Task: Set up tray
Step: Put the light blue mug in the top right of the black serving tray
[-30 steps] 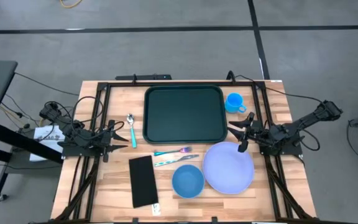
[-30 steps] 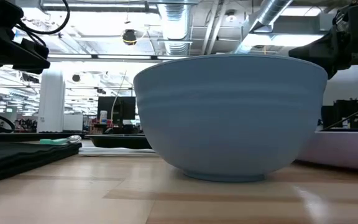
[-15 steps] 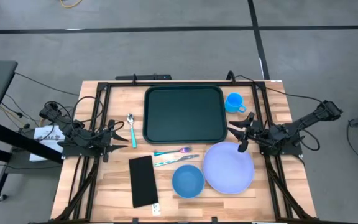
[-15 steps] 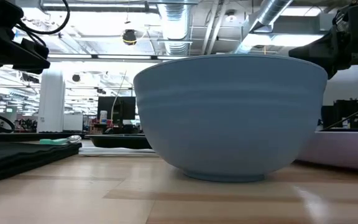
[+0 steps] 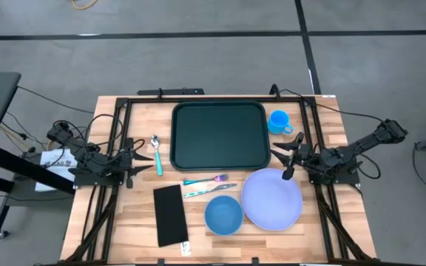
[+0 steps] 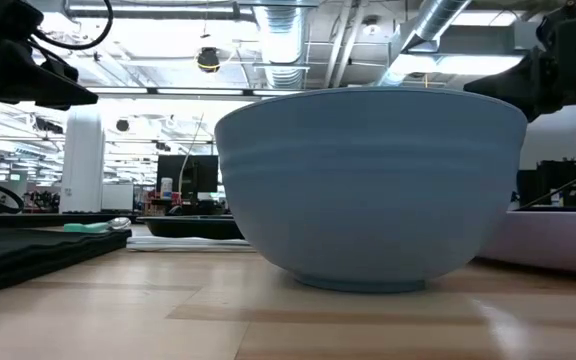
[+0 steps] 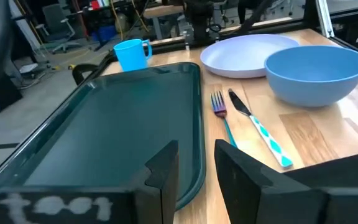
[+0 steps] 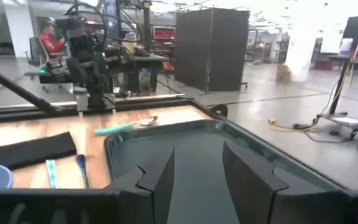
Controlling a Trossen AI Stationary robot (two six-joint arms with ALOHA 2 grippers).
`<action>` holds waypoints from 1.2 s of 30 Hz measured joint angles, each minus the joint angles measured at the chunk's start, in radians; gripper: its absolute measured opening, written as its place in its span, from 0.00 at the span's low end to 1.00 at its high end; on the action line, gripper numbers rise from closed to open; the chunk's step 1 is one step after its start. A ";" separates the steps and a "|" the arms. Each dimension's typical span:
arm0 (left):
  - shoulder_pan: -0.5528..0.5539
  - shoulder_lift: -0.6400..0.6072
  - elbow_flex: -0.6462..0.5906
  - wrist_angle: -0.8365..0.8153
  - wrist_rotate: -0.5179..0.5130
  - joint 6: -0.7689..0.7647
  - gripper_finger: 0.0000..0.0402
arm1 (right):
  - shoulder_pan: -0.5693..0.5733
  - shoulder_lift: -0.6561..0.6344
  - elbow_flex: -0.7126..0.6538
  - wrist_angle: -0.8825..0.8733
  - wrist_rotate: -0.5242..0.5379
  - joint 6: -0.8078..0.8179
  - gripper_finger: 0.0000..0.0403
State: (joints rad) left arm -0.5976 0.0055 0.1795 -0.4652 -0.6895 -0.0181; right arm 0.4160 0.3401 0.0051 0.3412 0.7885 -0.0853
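The tray (image 5: 219, 136) lies flat at the rear centre of the tabletop (image 5: 124, 222), with nothing on it.

Left end effector (image 5: 134, 164) — positioned just off the tray's left edge, beside the spoon (image 5: 156, 151), above the tabletop. Fingers (image 7: 166, 171) stand slightly apart with a narrow gap between them; nothing is held.

Right end effector (image 5: 281, 164) — positioned near the tray's right front corner, over the rear edge of the plate (image 5: 272, 198). Fingers (image 8: 160, 174) are spread with a clear gap; nothing is held.

Other items:
- Cup (image 5: 278, 122): just right of the tray, near its rear corner.
- Fork (image 5: 205, 179) and knife (image 5: 209, 191): side by side in front of the tray.
- Bowl (image 5: 223, 214): left of the plate, close beside it.
- Black rectangle (image 5: 170, 215): left of the bowl, flat on the tabletop.
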 joint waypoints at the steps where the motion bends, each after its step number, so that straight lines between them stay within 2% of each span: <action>1: 0.000 0.000 0.000 0.000 0.000 0.008 0.23 | 0.000 0.000 0.000 0.000 -0.001 0.002 0.32; 6: 0.000 0.000 0.000 0.012 -0.003 0.036 0.23 | 0.000 0.000 0.000 0.009 -0.001 0.098 0.32; 14: 0.007 0.000 -0.001 0.087 0.035 -0.114 0.23 | 0.000 0.000 0.000 0.180 -0.004 0.138 0.32; 17: 0.007 0.000 -0.001 0.117 0.036 -0.115 0.23 | -0.013 -0.001 0.009 0.237 0.023 0.080 0.32; 23: 0.007 0.000 -0.001 0.192 0.038 -0.108 0.23 | -0.080 0.000 0.113 0.216 0.033 -0.047 0.32; 25: 0.007 0.000 -0.001 0.207 0.040 -0.110 0.23 | -0.104 0.002 0.178 0.120 0.033 -0.053 0.32; 27: 0.007 0.000 -0.001 0.207 0.046 -0.105 0.23 | -0.127 0.017 0.267 -0.056 0.052 -0.033 0.32; 32: 0.007 0.000 -0.001 0.254 -0.005 -0.056 0.23 | -0.196 0.076 0.523 -0.580 0.080 0.168 0.32; 36: 0.007 0.000 -0.001 0.283 -0.030 -0.044 0.23 | -0.264 0.150 0.684 -0.872 0.077 0.301 0.32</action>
State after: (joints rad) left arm -0.5903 0.0059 0.1787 -0.1823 -0.7192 -0.0619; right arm 0.1520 0.4898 0.6891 -0.5308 0.8658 0.2160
